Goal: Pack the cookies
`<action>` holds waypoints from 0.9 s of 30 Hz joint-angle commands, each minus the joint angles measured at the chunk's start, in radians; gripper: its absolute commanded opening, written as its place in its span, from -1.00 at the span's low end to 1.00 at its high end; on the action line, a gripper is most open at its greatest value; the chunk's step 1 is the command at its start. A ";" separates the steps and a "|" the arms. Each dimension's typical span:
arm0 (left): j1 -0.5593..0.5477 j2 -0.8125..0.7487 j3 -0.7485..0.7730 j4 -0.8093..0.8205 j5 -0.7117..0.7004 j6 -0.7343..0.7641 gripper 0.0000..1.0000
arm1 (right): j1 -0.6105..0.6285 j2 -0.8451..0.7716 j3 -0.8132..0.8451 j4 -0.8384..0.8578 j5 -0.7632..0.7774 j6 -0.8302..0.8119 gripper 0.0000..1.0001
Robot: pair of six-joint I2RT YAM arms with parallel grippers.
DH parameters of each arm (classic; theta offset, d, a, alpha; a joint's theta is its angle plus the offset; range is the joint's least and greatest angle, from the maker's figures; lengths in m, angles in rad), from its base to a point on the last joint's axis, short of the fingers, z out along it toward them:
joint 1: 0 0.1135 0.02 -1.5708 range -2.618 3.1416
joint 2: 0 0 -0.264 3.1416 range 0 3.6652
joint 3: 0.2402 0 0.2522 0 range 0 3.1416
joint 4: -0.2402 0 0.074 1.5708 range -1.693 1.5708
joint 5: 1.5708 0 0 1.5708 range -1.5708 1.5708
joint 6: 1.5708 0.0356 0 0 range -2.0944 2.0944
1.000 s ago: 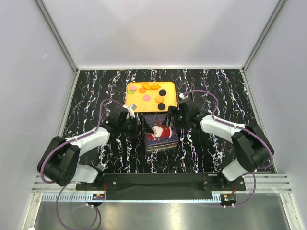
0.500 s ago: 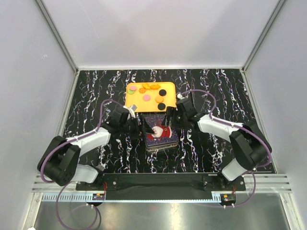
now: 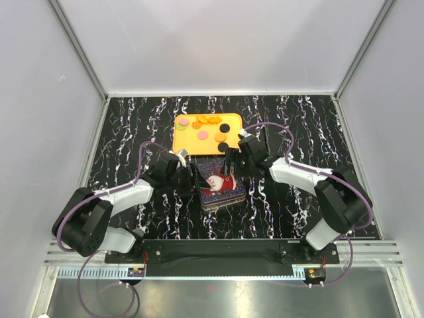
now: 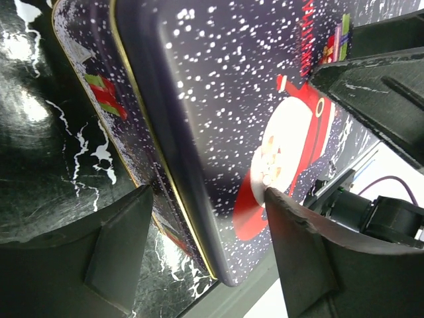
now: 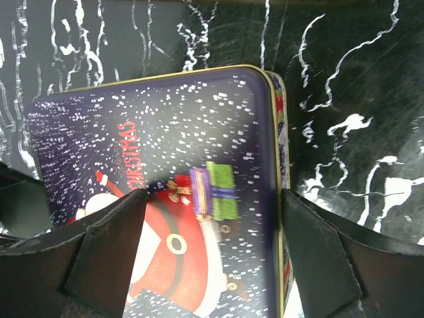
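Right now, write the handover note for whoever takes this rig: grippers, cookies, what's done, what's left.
Left gripper: open, fingers either side of the left edge of the Christmas tin, holding nothing.
Right gripper: open, over the tin's far side, holding nothing.
Cookies: every one in view lies on the orange tray, just behind the tin.
Done: nothing packed; the Santa lid is on the tin.
Left: probably take the lid off, move the cookies from tray to tin, and close it.
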State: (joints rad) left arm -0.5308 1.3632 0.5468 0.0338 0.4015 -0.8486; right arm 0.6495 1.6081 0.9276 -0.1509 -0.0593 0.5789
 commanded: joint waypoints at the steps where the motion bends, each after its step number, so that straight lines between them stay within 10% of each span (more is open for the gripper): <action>1: -0.021 0.007 -0.024 0.107 0.003 -0.026 0.36 | 0.048 0.022 0.028 -0.015 -0.017 -0.017 0.74; 14: -0.044 0.057 -0.076 0.176 -0.009 -0.060 -0.25 | 0.073 0.029 0.013 -0.001 0.007 -0.011 0.79; 27: -0.074 0.125 0.061 -0.084 -0.130 0.089 -1.00 | 0.076 -0.039 -0.108 0.071 0.033 0.028 0.72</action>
State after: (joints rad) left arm -0.5640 1.4147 0.5785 0.0521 0.3771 -0.8825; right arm 0.6678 1.5848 0.8806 -0.0868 0.0490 0.5671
